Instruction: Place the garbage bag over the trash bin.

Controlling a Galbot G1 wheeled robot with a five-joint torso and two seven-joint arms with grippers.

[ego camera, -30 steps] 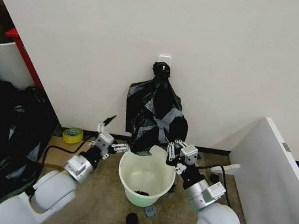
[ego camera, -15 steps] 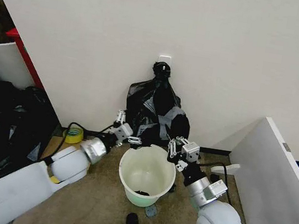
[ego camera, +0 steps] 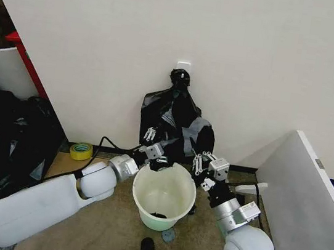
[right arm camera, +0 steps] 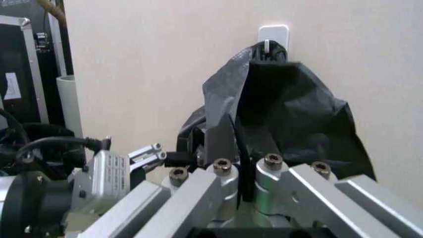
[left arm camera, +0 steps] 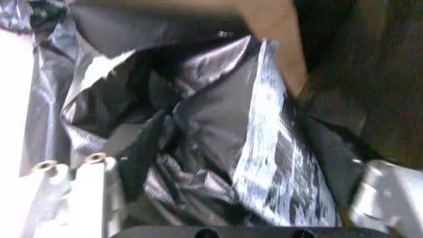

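Observation:
The black garbage bag (ego camera: 174,120) hangs from a wall hook, and its lower edge reaches the far rim of the white trash bin (ego camera: 163,193) on the floor. My left gripper (ego camera: 155,145) is at the bag's bottom edge, above the bin's far rim. It is open, with crinkled folds of the garbage bag (left arm camera: 218,144) between its fingers (left arm camera: 92,188). My right gripper (ego camera: 202,162) sits at the bin's far right rim, shut on a thin strip of the bag's edge. In the right wrist view the garbage bag (right arm camera: 290,109) hangs beyond my right gripper (right arm camera: 243,166).
A heap of black bags (ego camera: 1,151) and a white drum with a red bar (ego camera: 1,67) stand at the left. A yellow tape roll (ego camera: 80,150) lies by the wall. A white panel (ego camera: 306,194) leans at the right. Small dark bits (ego camera: 147,245) lie before the bin.
My left arm has swung right and forward, from the bin's left side to the bag above the far rim. My right gripper has shifted slightly right with the bag's edge.

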